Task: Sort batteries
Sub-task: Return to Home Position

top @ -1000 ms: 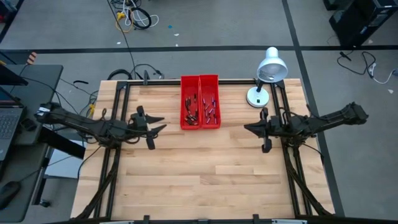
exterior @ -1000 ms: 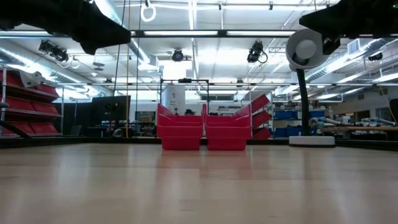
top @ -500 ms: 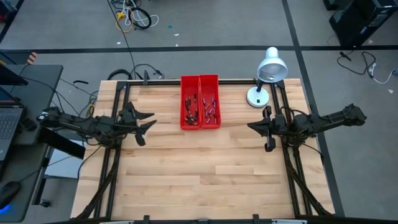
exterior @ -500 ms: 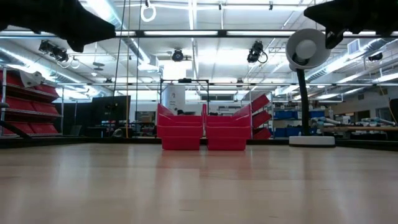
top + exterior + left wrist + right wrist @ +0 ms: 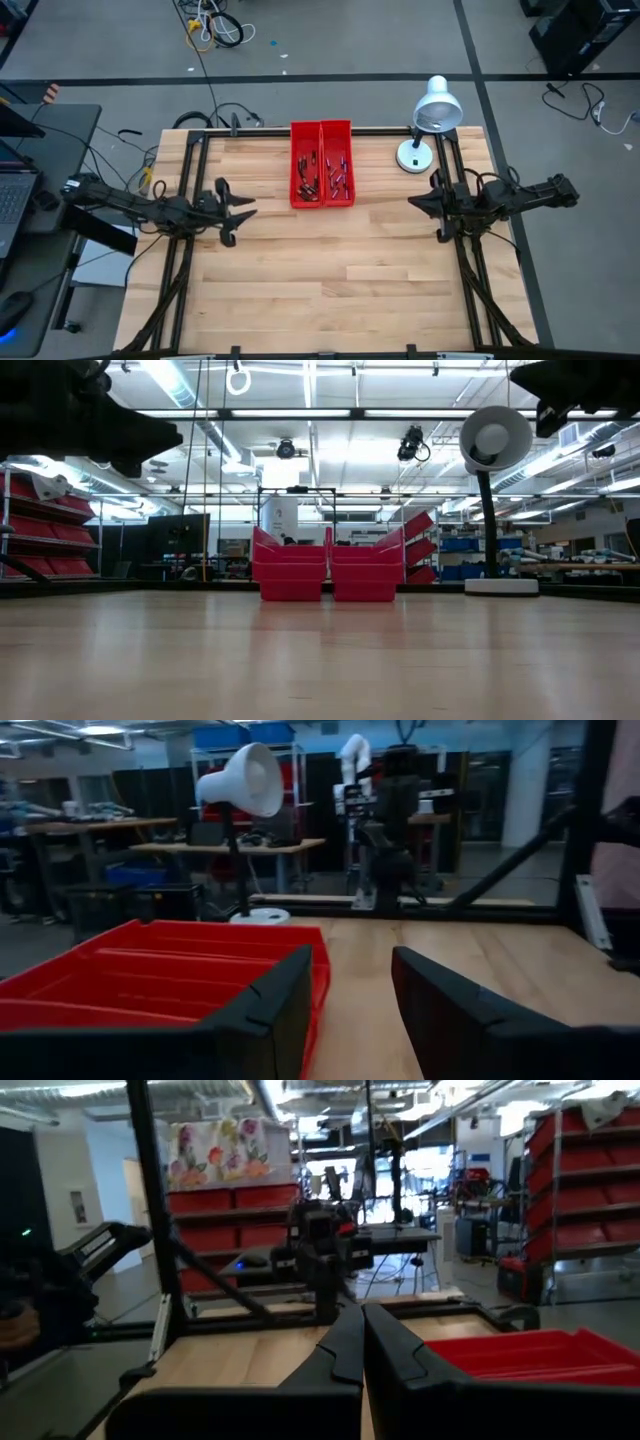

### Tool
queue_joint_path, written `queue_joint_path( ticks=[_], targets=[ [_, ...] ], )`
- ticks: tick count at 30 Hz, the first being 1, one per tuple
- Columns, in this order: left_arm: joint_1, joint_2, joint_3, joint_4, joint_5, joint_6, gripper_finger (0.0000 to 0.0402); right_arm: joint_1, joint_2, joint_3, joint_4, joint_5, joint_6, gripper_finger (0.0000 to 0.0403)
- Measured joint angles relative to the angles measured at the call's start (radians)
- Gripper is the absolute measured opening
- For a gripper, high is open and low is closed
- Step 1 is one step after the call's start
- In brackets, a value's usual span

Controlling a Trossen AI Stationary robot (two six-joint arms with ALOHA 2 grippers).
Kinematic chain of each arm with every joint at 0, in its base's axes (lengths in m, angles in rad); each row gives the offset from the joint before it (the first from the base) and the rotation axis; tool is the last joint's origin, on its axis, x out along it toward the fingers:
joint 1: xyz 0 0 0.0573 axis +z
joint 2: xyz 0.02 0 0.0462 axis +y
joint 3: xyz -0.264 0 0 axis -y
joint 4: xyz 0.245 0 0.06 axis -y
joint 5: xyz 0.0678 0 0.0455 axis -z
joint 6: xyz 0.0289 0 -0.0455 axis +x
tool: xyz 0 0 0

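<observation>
Two open red plastic bins (image 5: 322, 140) stand touching side by side at the middle of the far edge of the pale wooden tabletop (image 5: 330, 270). The small purple and dark cylindrical batteries (image 5: 308, 178) lie inside them, some in each bin. No battery shows on the bare wood.

The left hand (image 5: 246, 206) hangs over the left part of the tabletop, just inside the left rail of the black metal frame (image 5: 190, 180), well apart from the bins. Its two fingers (image 5: 270, 1010) stand clearly apart and hold nothing.

The right hand (image 5: 412, 201) hangs at the right edge, beside the right frame rail and near the round base of the white desk lamp (image 5: 436, 105), which stands in the far right corner. Its fingers (image 5: 345, 1345) are fully closed and grip nothing.

Between the two hands the whole middle and near half of the tabletop is open wood. From table height, both arms sit high above the surface.
</observation>
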Motion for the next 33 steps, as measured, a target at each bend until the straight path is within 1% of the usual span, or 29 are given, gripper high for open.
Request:
queue_joint_path(
  ticks=[3,9,12,16,22,28,31,33],
  targets=[
    [0.001,-0.003,0.001,0.006,0.025,0.004,0.0145,0.0,-0.013,0.0,-0.028,-0.007,0.003,0.0],
    [0.035,-0.008,0.003,0.004,0.019,-0.008,0.0118,0.0,-0.02,0.0,-0.044,-0.017,0.023,0.0],
    [0.056,-0.009,0.027,-0.042,0.021,-0.037,0.0104,0.0,-0.04,0.0,-0.044,-0.039,0.029,0.0],
    [0.074,-0.01,0.082,-0.15,0.035,-0.057,0.0088,0.0,-0.083,0.0,-0.059,-0.039,0.015,0.0],
    [0.076,-0.028,0.161,-0.252,0.035,-0.089,0.0081,0.0,-0.17,0.0,-0.161,-0.036,0.033,0.0],
    [0.055,-0.108,0.189,-0.407,0.038,-0.16,0.0081,0.0,-0.17,0.001,-0.195,-0.058,0.066,0.0],
    [0.031,-0.16,0.185,-0.417,0.039,-0.181,0.0081,0.0,-0.169,0.0,-0.189,-0.058,0.078,0.0],
    [0.015,-0.197,0.184,-0.42,0.039,-0.163,0.0081,0.0,-0.169,-0.012,-0.153,-0.058,0.077,0.0]
  ],
)
